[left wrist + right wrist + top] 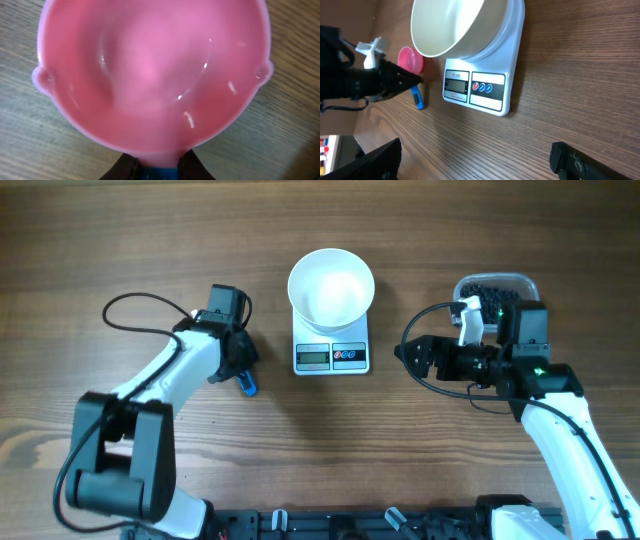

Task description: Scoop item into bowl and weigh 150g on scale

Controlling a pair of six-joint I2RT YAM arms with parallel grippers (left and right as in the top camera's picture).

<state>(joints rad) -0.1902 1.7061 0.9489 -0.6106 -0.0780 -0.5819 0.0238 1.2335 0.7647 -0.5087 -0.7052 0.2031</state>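
Your brown wood-grain desk (120,240) carries everything. At left, your left fingers (122,172) clamp the pink scoop (150,75) by its handle. Centre — the white bowl (331,285) sits on the scale (331,356). Your right fingers (585,162) stand wide, empty — black beads (487,285) fill the clear tub (528,280) beyond.

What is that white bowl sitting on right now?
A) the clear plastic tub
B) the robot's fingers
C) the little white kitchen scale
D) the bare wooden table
C: the bowl rests on top of the scale, whose front edge pokes out from under it.
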